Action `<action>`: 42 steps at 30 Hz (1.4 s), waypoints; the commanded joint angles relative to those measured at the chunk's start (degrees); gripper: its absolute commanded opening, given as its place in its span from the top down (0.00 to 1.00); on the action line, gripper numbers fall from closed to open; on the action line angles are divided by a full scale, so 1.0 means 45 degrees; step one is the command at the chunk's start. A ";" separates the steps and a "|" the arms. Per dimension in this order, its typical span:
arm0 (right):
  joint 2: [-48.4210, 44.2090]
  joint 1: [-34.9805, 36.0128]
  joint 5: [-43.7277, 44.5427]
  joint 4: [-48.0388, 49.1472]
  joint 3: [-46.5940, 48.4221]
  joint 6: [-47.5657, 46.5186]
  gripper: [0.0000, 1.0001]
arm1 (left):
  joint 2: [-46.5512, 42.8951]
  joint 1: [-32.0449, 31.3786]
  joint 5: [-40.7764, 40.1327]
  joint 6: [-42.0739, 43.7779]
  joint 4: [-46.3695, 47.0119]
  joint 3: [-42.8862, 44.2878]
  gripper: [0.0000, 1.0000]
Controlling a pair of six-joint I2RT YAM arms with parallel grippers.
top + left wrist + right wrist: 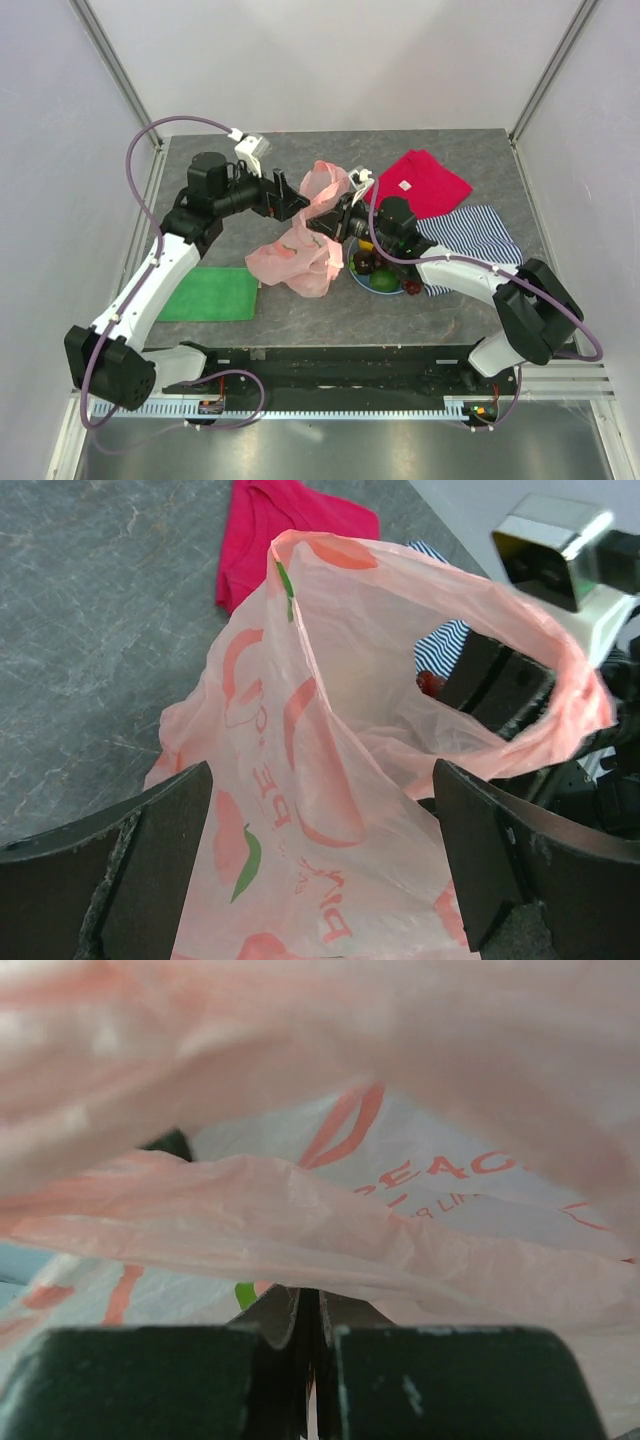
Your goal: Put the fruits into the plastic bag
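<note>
The pink plastic bag [297,252] hangs from my right gripper over mid-table, with one handle loop lifted [325,185]. My right gripper [347,216] is shut on the bag's film [300,1230], which drapes over its fingertips. My left gripper [292,200] stands open, and the bag [330,780] rises between its wide-apart fingers [150,865] without being pinched. The fruits sit on a blue plate [372,284] just right of the bag: a dark round one [363,263], a green lime [385,281] and dark red grapes [412,287]. A yellow one shows at the back.
A green cloth [210,293] lies at the front left. A red cloth [420,183] lies at the back right, with a striped cloth [475,235] in front of it, under my right arm. Both cloths show in the left wrist view [290,530].
</note>
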 commanded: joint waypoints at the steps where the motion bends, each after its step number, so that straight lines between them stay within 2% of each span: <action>1: -0.0710 -0.0014 -0.0058 0.0195 -0.0184 -0.0420 1.00 | 0.0815 -0.0176 0.0444 -0.0515 0.0587 0.0439 0.03; 3: -0.0905 0.0006 0.0058 0.0039 -0.0263 -0.0556 1.00 | 0.1282 -0.0351 0.0444 -0.0496 0.0568 0.0691 0.04; 5: -0.1120 0.0006 0.0156 -0.0293 -0.0322 -0.0751 1.00 | 0.1635 -0.0565 0.0483 -0.0398 0.0413 0.0888 0.09; 7: -0.1257 -0.0014 0.0293 -0.0682 -0.0322 -0.0869 1.00 | 0.2221 -0.0742 0.0813 -0.0417 0.0294 0.1259 0.25; 8: -0.1374 0.0006 0.0352 -0.0839 -0.0322 -0.1005 1.00 | 0.2397 -0.0762 0.1027 -0.0495 0.0275 0.1356 0.35; 9: -0.1433 0.0006 0.0468 -0.0996 -0.0322 -0.1045 1.00 | 0.2766 -0.0782 0.1358 -0.0592 0.0236 0.1590 0.62; 11: -0.1647 0.0006 0.0897 -0.1542 -0.0283 -0.1162 1.00 | 0.3003 -0.0782 0.1129 -0.0535 -0.0075 0.1903 0.85; 12: -0.1745 0.0006 0.1092 -0.1795 -0.0263 -0.1259 1.00 | 0.3043 -0.0782 0.0277 -0.0264 -0.0580 0.2272 0.96; 19: -0.2741 -0.0832 0.3027 -0.5133 0.0752 -0.2334 1.00 | 0.2205 -0.0160 -0.3888 0.1749 -0.2498 0.3252 0.99; 23: -0.3210 -0.2469 0.3125 -0.5625 0.0792 -0.2627 1.00 | 0.1288 0.0915 -0.4712 0.2277 -0.2791 0.3194 0.98; 28: -0.2977 -0.4209 0.2950 -0.5763 0.0265 -0.2530 1.00 | 0.0642 0.1991 -0.5843 0.2629 -0.2870 0.2181 0.98; 34: -0.2488 -0.4935 0.2795 -0.5840 0.0068 -0.2549 1.00 | -0.0140 0.2538 -0.5847 0.3095 -0.2149 0.1163 0.99; 36: -0.2450 -0.4935 0.1651 -0.5686 0.0244 -0.2724 1.00 | -0.0452 0.2538 -0.4933 0.3332 -0.1837 0.1084 0.98; 37: -0.2449 -0.4916 0.1177 -0.5607 0.0322 -0.2860 1.00 | -0.0550 0.2538 -0.3284 0.3545 -0.1641 0.0929 0.98; 38: -0.2449 -0.4897 0.0805 -0.5587 0.0536 -0.3113 0.94 | -0.0647 0.2538 -0.2339 0.3760 -0.1253 0.0889 0.98; 39: -0.2565 -0.4897 0.0453 -0.5645 0.0654 -0.3231 0.83 | -0.0764 0.2461 -0.1402 0.3955 -0.1114 0.0811 0.99; 40: -0.2740 -0.4897 0.0102 -0.5742 0.0752 -0.3465 0.58 | -0.0804 0.2422 0.0193 0.4557 -0.1054 0.0791 0.99; 42: -0.3479 -0.4819 0.0020 -0.6035 0.0869 -0.4206 0.42 | -0.0921 0.2227 0.1260 0.5166 -0.0995 0.0772 0.98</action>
